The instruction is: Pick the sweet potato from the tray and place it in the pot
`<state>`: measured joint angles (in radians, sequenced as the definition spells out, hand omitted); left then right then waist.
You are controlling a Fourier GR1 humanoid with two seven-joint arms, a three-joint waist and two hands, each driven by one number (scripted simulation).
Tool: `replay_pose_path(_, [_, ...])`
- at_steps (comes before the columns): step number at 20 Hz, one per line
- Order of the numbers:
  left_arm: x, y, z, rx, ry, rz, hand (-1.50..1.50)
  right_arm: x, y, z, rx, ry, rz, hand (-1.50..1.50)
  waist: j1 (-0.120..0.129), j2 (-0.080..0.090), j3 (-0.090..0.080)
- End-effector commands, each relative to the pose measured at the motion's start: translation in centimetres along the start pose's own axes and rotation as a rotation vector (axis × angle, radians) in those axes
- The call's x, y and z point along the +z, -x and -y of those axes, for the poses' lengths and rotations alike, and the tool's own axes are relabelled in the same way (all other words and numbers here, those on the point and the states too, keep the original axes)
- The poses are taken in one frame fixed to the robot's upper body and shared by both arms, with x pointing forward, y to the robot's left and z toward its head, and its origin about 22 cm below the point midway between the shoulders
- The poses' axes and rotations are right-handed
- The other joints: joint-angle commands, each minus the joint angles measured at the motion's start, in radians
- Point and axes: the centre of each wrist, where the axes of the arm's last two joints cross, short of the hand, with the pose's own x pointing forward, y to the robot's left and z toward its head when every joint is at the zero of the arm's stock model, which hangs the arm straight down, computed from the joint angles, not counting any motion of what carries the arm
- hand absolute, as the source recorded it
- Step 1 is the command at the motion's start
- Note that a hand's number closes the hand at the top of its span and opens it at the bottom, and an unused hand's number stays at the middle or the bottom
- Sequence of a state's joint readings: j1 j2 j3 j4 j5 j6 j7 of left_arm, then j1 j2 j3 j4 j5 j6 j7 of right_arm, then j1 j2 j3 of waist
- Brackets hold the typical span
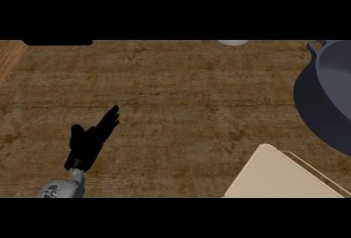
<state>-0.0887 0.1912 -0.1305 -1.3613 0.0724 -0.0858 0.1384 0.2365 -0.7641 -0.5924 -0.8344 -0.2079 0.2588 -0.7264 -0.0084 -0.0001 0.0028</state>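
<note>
Fingers [103, 124] of the black left hand [87, 144] rest straight and empty near the brown wooden bench's [192, 93] left edge. No sweet potato shows on the pale beige tray [274, 179] beside the dark grey pot [326, 93]; reaching unseen might miss it.

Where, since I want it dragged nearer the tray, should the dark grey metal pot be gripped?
Probably by the small loop handle on the far left of the dark grey metal pot, coming from the left over the brown wooden counter. The rest of the visible rim is a broad, smooth curve. Only the left robot hand shows, open, at the lower left.
</note>
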Motion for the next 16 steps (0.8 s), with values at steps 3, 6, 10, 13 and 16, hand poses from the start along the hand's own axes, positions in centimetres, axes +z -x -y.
replay_pose_path(3, [0.1,1.5,-0.9,-0.015,-0.007,-0.002,0.0,-2.4,-1.6,2.4,0.169,0.021,0.079,1.5,0.009,0.002,-0.002])
replay_pose_path(6, [1.4,1.1,0.3,0.006,0.012,-0.001,0.0,-3.5,-4.2,4.6,0.21,0.02,0.083,1.5,0.007,-0.001,-0.003])
replay_pose_path(10, [-0.5,-0.9,0.3,-0.006,-0.004,-0.009,0.0,-7.5,-7.6,2.4,0.285,0.03,0.078,1.5,0.007,0.0,-0.004])
replay_pose_path(13, [0.3,1.3,0.8,-0.014,0.007,0.005,0.0,-11.1,-11.0,1.8,0.299,0.011,0.069,1.5,0.015,0.001,-0.004])
replay_pose_path(16, [0.7,0.8,1.1,-0.026,0.013,0.014,0.0,-13.1,-13.4,0.0,0.349,-0.041,0.044,1.5,0.019,0.001,-0.004])
